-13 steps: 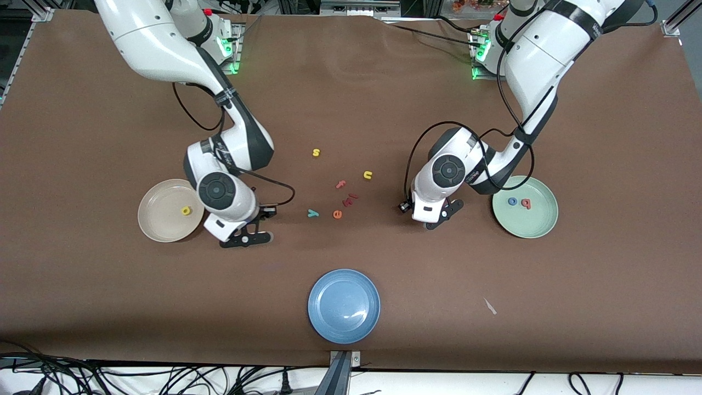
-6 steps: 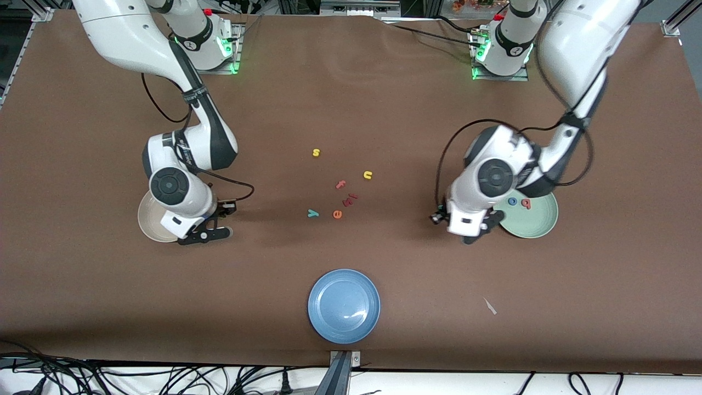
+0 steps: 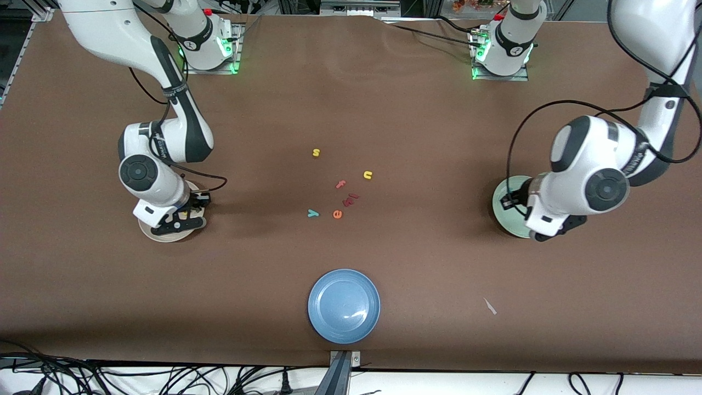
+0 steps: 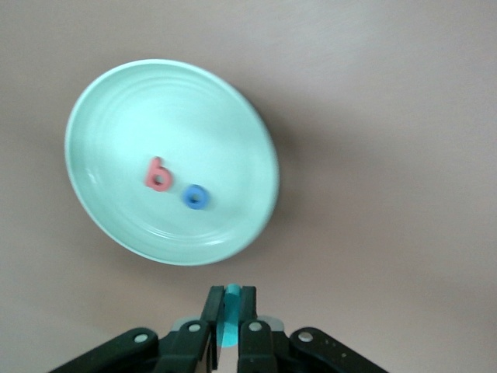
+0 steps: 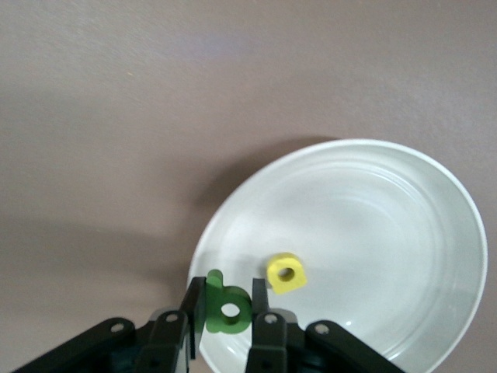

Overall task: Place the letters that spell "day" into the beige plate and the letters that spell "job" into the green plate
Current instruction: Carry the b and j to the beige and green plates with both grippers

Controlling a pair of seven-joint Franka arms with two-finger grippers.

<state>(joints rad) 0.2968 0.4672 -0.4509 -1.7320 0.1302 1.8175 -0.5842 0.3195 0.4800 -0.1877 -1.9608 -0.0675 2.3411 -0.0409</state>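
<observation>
- Beige plate [image 3: 147, 230], front view: lies at the right arm's end of the counter [image 3: 351, 109], mostly covered by the right gripper [image 3: 178, 219], which hangs over it on a bent arm reaching down from its base.
- Green plate [image 3: 502, 211], same view: at the left arm's end; the left gripper [image 3: 548, 233] hangs over its rim, wrist bulky above it.
- Teal y [image 3: 313, 213] lies mid-counter beside the orange e [image 3: 337, 214]; pink f [image 3: 341, 184], yellow u [image 3: 367, 175] and yellow s [image 3: 316, 152] lie farther from the camera. Blue plate [image 3: 344, 306] lies nearest the camera.
- Left wrist view: fingers [image 4: 248, 311] pinch a teal letter [image 4: 231, 315]; pink-red b [image 4: 158, 174] and blue o [image 4: 196, 196] lie side by side in the pale mint plate.
- Right wrist view: fingers [image 5: 194, 307] pinch the green b [image 5: 227, 303] over the cream plate's rim; yellow d [image 5: 286, 273] lies inside, just beside it.
</observation>
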